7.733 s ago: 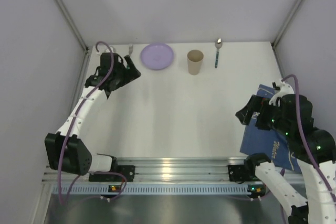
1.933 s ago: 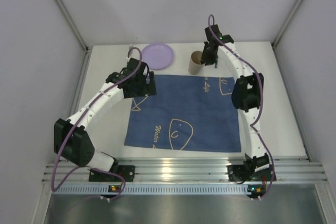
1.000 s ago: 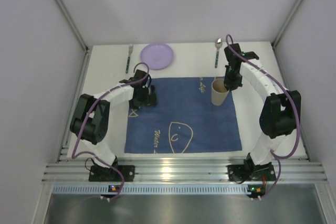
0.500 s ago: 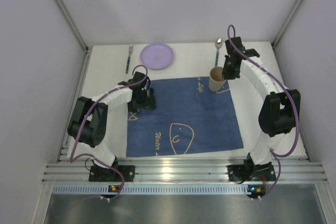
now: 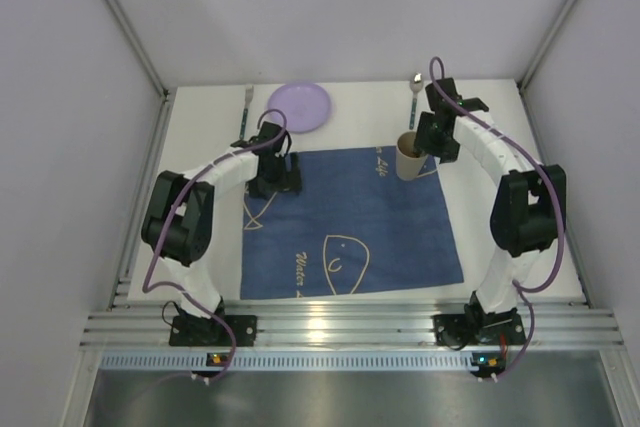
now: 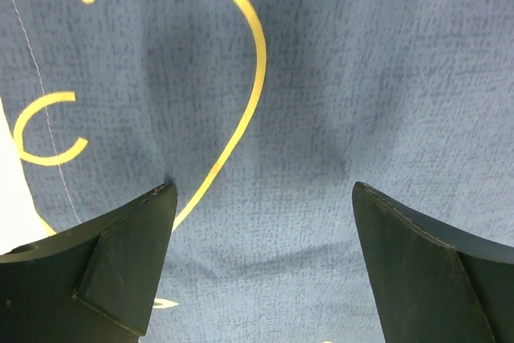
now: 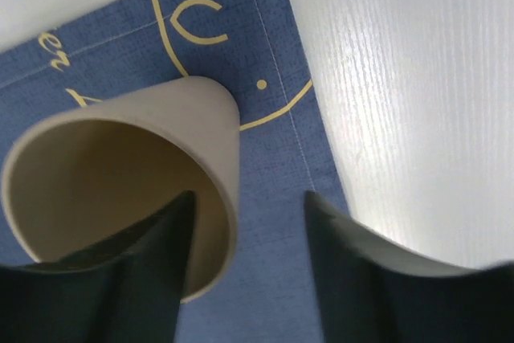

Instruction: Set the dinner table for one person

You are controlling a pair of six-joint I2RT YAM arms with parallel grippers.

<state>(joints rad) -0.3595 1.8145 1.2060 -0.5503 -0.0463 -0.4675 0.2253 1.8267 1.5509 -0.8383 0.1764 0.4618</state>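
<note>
From overhead, against half a second back: the right gripper [image 5: 430,142] has let its jaws part and edged off the tan cup [image 5: 407,157]. The cup stands upright on the far right corner of the blue placemat [image 5: 350,227]. The left gripper [image 5: 272,177] has slid toward the mat's far left corner. The white dinner table [image 5: 510,197] lies under it all, with bare room to the right of the mat. A purple plate [image 5: 298,107], fork [image 5: 244,112] and spoon [image 5: 414,97] line the far edge.

Left wrist: left gripper [image 6: 261,267] spread wide, nothing between, low over the placemat [image 6: 321,78]; contact I can't tell.

Right wrist: right gripper [image 7: 249,198] partly open, straddling the cup [image 7: 120,158] wall, outer finger clear. The placemat [image 7: 273,238] edge runs just beside it, bare dinner table [image 7: 418,102] beyond.
</note>
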